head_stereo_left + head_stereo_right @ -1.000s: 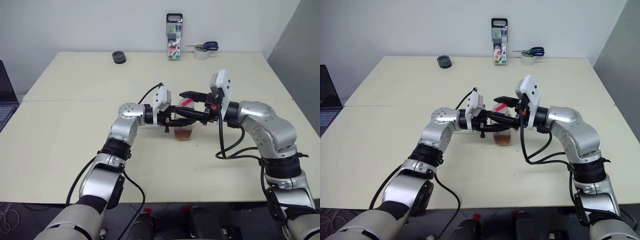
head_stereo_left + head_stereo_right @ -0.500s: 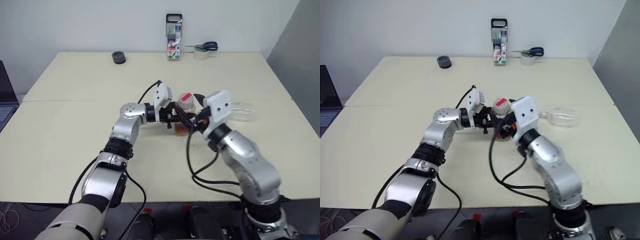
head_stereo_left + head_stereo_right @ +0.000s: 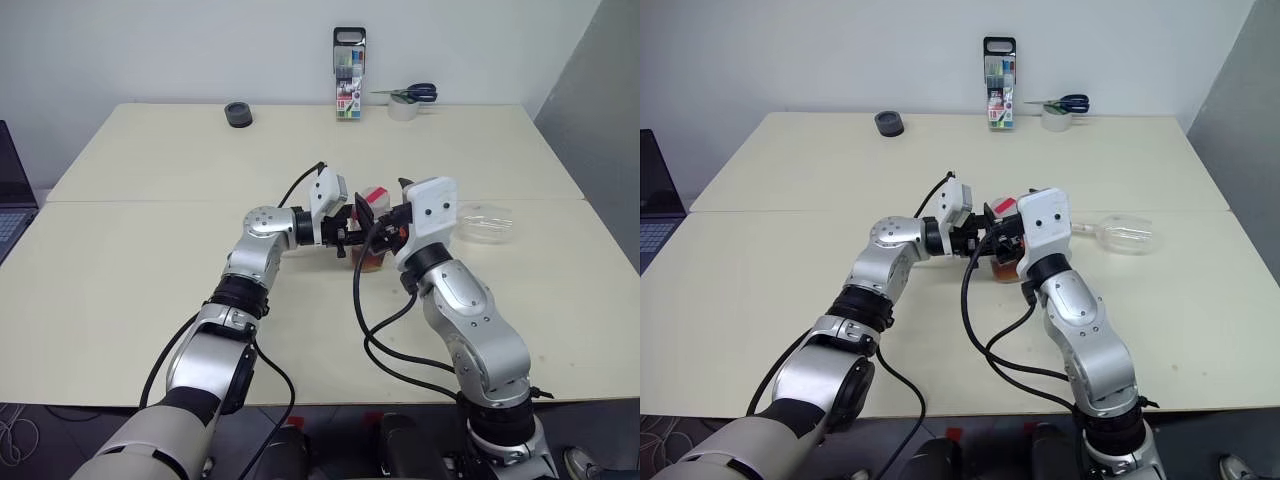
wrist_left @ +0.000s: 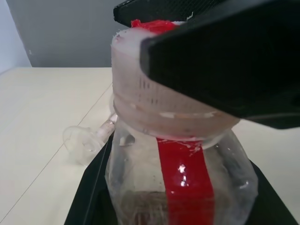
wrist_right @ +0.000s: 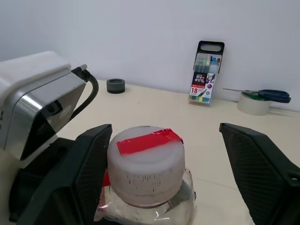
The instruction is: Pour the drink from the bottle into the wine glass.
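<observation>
Bright, even overhead light, faint shadows; near tool fingers (image 4: 220,61) blurred.

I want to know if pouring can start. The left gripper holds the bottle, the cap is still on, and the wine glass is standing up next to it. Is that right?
Not quite. The wine glass lies on its side on the table, as the right eye view shows. The left gripper does hold the bottle, and the cap is on.
</observation>
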### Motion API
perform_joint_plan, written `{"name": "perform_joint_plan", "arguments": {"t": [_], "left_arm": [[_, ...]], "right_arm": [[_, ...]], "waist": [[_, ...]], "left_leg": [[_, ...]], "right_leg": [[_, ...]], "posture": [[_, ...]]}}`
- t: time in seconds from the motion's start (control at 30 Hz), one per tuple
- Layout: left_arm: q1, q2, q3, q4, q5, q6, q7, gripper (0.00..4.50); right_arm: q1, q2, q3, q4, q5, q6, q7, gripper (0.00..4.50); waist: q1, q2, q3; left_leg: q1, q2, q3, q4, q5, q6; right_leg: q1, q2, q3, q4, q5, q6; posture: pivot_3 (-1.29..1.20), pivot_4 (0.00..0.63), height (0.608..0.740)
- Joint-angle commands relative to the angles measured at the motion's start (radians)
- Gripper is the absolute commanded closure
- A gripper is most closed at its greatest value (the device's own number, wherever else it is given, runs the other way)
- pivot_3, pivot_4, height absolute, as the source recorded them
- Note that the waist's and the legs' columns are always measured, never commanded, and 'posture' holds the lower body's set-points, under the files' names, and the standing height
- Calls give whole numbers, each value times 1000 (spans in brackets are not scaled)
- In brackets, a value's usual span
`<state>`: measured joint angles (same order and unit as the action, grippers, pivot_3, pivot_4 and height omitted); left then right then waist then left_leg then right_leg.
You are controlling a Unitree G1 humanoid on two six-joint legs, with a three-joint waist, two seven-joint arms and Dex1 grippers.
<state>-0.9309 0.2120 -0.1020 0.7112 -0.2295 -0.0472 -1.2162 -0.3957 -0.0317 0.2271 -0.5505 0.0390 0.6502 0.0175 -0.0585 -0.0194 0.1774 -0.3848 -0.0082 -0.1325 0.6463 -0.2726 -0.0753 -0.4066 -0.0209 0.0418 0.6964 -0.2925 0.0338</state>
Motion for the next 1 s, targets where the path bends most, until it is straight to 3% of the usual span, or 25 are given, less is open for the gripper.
{"name": "perform_joint_plan", "arguments": {"t": [0.03,0.13,0.23,0.33,0.4,0.47,0.6,0.7,0.8,1.0], "left_arm": [[-28,-2,6,-52,-8,0,-5,2766],[-26,-1,4,-59,-7,4,-4,2766],[-25,1,3,-65,-8,8,-3,2766],[-25,3,2,-67,-8,14,-7,2767],[-25,4,3,-68,-16,26,-19,2767],[-24,12,3,-72,-25,44,-45,2783],[-25,24,7,-75,-34,55,-71,2787],[-29,28,10,-73,-34,48,-78,2788],[-31,34,13,-75,-37,50,-81,2788],[-40,40,20,-68,-46,53,-87,2792]], "right_arm": [[-16,18,5,-7,-17,-34,-5,770],[-18,18,9,0,-19,-44,13,1505],[-17,17,9,5,-14,-51,28,2587],[-20,-1,12,11,32,-75,104,2658],[-44,-64,16,13,93,-126,247,2658],[-121,-159,-59,74,236,-118,461,2658],[-270,-320,-185,278,474,24,757,2658],[-307,-374,-193,344,518,71,834,2658],[-307,-369,-208,343,537,92,816,2658],[-255,-351,-241,206,510,68,700,565]], "waist": [[0,0,0],[0,0,0],[0,0,0],[0,0,0],[0,0,0],[-1,0,0],[-1,0,1],[-1,0,1],[-1,0,1],[0,0,1]], "left_leg": [[0,0,0,0,0,1],[0,0,0,0,-1,1],[0,0,0,0,-1,1],[0,0,0,0,-1,1],[0,0,0,0,-1,1],[0,0,0,0,-1,2],[2,0,0,0,-2,3],[2,0,0,0,-2,3],[1,0,0,0,-2,3],[1,0,0,0,-2,3]], "right_leg": [[0,0,0,0,0,0],[0,0,0,0,0,0],[0,0,0,0,0,0],[0,0,0,0,0,0],[0,0,0,0,0,0],[0,0,0,0,0,0],[2,0,-1,0,0,0],[2,1,-1,0,0,0],[1,0,-1,0,0,0],[1,-1,-1,0,0,0]], "posture": [[0,150,740],[0,150,740],[0,150,740],[0,150,740],[0,150,740],[0,150,740],[0,150,740],[0,150,740],[0,150,740],[0,150,740]]}}
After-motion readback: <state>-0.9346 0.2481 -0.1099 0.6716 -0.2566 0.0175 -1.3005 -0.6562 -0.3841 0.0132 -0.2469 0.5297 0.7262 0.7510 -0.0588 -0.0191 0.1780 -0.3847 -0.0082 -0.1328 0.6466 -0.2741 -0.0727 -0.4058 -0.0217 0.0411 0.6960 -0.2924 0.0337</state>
